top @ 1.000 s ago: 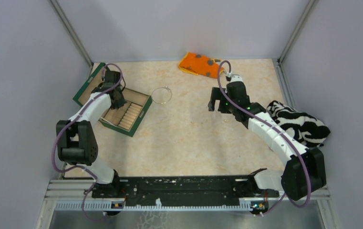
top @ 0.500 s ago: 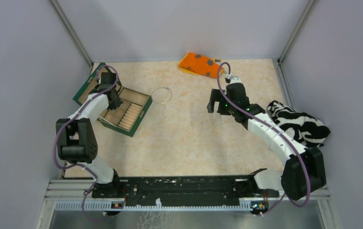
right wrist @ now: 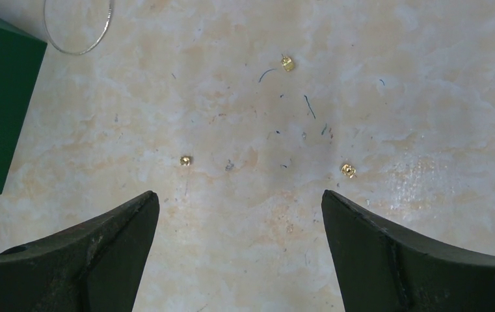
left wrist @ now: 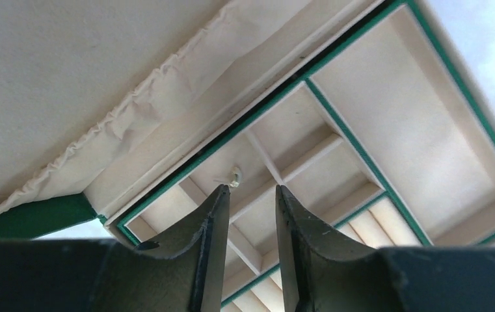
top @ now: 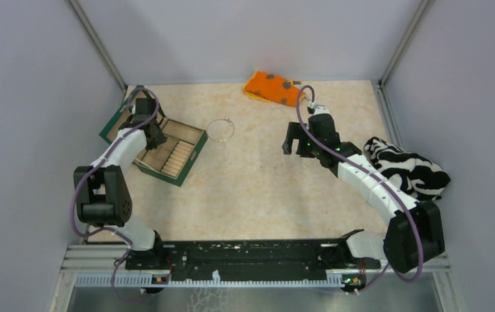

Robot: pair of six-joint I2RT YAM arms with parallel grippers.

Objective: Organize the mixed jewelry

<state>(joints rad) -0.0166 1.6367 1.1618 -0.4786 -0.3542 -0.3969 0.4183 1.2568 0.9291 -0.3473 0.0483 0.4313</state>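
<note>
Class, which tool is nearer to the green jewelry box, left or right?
Left. The left tool hangs directly over the compartments of the green jewelry box; the right tool hovers well off to its right, beyond the bangle.

Readable text: none in any view. No label, brand, number or sign is legible.

Surfaces checked:
- Green box (top: 166, 146), far left: plain green edge and pale lining.
- Orange cloth (top: 272, 88), far centre: grey spots only, which are a pattern, not lettering.
- Striped cloth (top: 407, 170), right: black and white bands only.
- Small gold pieces (right wrist: 287, 63) on the table (right wrist: 244, 247) are too small to show any stamp.
</note>
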